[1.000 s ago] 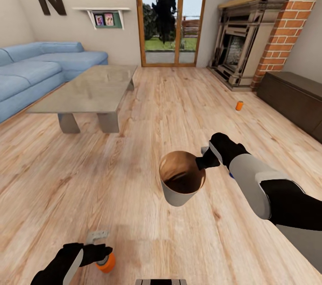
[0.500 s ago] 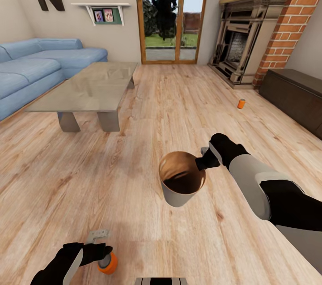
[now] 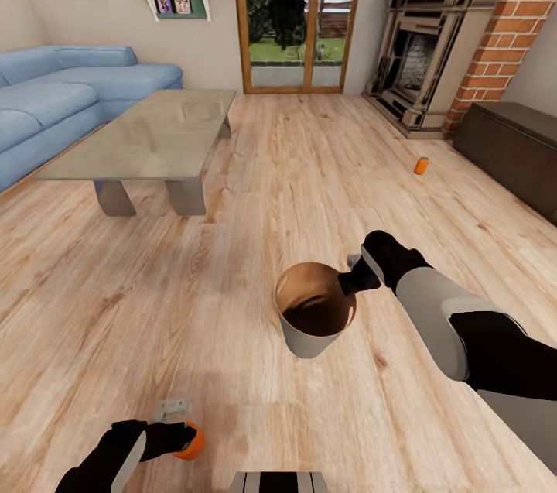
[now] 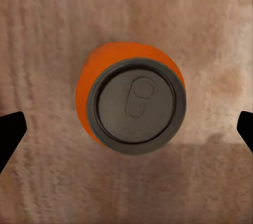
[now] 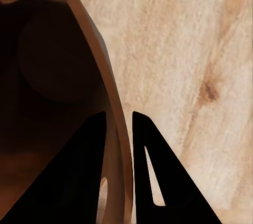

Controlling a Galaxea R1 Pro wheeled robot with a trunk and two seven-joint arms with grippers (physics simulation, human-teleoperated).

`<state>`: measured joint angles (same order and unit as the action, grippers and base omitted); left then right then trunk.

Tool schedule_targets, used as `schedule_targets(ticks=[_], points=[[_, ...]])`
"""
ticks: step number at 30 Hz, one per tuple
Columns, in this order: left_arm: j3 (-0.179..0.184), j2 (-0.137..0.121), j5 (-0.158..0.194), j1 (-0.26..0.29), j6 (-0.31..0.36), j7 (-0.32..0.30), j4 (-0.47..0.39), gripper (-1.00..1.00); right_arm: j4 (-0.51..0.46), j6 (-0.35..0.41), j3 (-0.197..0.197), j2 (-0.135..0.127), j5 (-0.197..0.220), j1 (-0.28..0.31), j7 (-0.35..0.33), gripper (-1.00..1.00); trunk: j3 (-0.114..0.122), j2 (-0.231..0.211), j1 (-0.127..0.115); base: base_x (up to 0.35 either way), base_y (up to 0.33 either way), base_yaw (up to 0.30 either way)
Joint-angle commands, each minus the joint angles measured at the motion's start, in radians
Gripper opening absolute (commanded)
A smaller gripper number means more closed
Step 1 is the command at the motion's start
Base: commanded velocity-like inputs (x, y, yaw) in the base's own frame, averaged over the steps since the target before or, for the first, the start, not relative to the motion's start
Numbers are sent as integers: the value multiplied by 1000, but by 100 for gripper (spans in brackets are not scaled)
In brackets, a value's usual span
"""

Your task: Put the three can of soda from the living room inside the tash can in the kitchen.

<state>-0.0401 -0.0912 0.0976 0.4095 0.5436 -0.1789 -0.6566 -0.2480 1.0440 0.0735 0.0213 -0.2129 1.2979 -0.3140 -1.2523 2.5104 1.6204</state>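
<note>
Nearer now, the left gripper is spread over 1 upright orange can on the wood floor. Off-centre closing could topple it. The right gripper is pinched on the grey tapered bin's rim.

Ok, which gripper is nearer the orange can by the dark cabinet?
Right. The right gripper, clamped on the bin rim, is closer to that can up ahead; the left gripper hangs open above another orange can, further back.

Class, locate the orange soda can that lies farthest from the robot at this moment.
In the head view, the far orange soda can stands on the wood floor at the right, near the dark low cabinet and the fireplace.
</note>
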Motion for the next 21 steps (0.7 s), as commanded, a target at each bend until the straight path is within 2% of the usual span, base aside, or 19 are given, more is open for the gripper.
schedule_targets(ticks=[1, 8, 13, 21], points=[[0, 0, 0, 0, 0, 0, -1, 100, 0, 3, -8, 0, 28, 0, -5, -100, -1, 0, 0, 0, 0, 0], [3, 0, 2, 0, -6, -1, -4, 100, 0, 3, -6, 1, 27, 0, -4, -100, -9, 0, 0, 4, -1, 0], [3, -1, 2, -1, -9, -3, -6, 100, 0, 3, -6, 1, 27, 0, -4, -100, -14, 0, 0, 148, -30, 0], [3, 0, 2, -1, -9, -3, -6, 100, 0, 3, -5, 2, 27, 0, -4, -100, -22, 0, 0, 26, -4, 0]])
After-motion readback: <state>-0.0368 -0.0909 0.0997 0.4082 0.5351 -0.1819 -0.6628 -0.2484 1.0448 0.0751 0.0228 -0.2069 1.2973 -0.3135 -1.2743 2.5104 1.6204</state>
